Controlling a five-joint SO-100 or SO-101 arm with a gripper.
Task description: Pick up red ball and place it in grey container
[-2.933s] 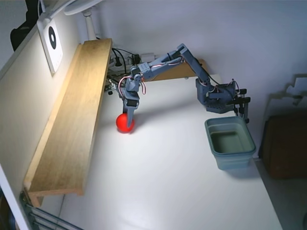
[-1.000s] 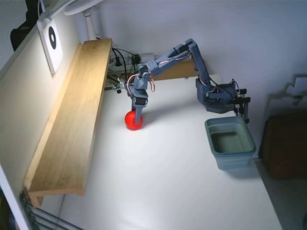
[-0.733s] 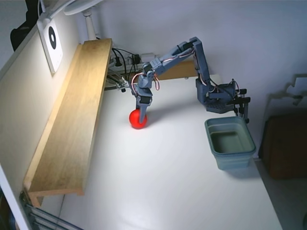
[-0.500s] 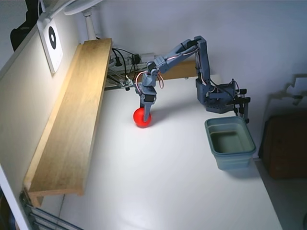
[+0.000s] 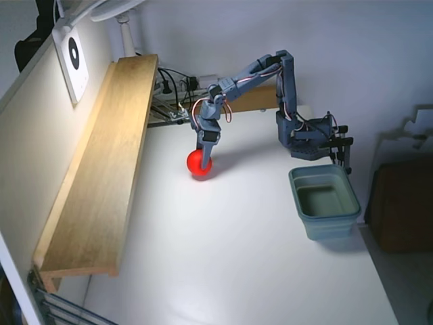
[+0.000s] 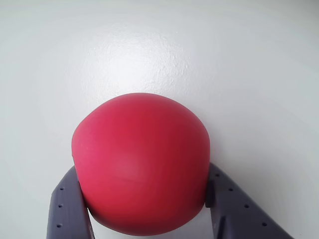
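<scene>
Near the wooden shelf (image 5: 101,169), the gripper (image 5: 203,162) clamps the red ball (image 5: 198,163) over the white table (image 5: 230,257).
Wrist view: 2 grey fingers (image 6: 67,209) press against opposite sides of the red ball (image 6: 141,162), with the bare white table (image 6: 149,45) beneath. Fixed view: the arm (image 5: 250,74) reaches left from its base (image 5: 308,139); the grey container (image 5: 325,201) stands well apart to the right, just in front of the base, open side up.
</scene>
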